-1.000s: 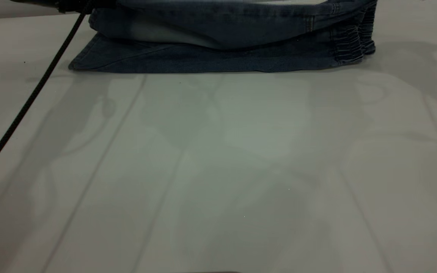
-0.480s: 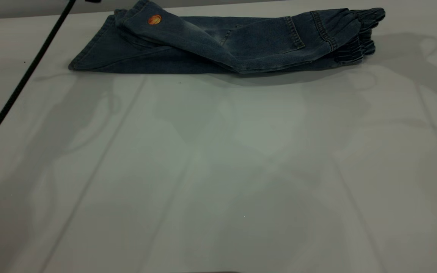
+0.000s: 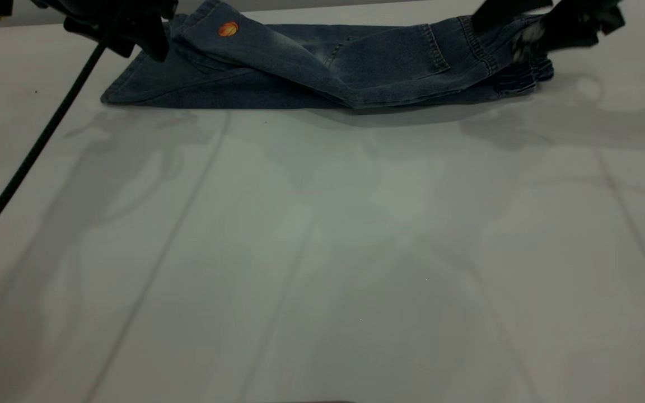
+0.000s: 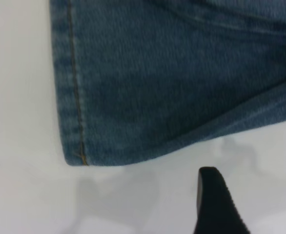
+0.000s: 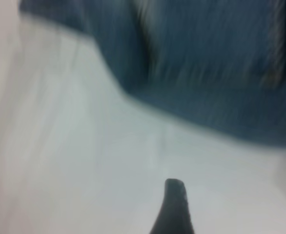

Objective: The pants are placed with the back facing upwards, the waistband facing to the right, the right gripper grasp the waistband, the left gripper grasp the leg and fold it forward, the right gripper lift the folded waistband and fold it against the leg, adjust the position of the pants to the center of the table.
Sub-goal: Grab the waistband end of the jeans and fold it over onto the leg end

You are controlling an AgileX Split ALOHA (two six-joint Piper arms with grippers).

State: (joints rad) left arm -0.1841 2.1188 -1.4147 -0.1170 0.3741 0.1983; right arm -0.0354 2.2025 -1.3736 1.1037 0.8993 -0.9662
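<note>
The pants lie at the far edge of the surface, already folded once along their length, so that one leg with a small orange ball print rests on top of the other. Their long axis runs from left to right, with the waistband at the right end and the leg hems at the left end. The next fold, as I judge it, must bring the waistband over toward the legs, so what matters is that the right hand is directly over that gathered end, while the left hand is over the opposite end, beside the hems. The right arm is clearly the nearer one to the waistband. Both hands are low and close above the cloth, but in the outside view I see no denim lifted by either of them. In the left wrist view one black finger stands over bare surface just beside the hem corner, with nothing between the fingers, so this hand looks spread and empty. In the right wrist view only one finger shows, over bare surface next to the denim; how wide this hand is parted I cannot tell, and it does not appear to hold anything.
</note>
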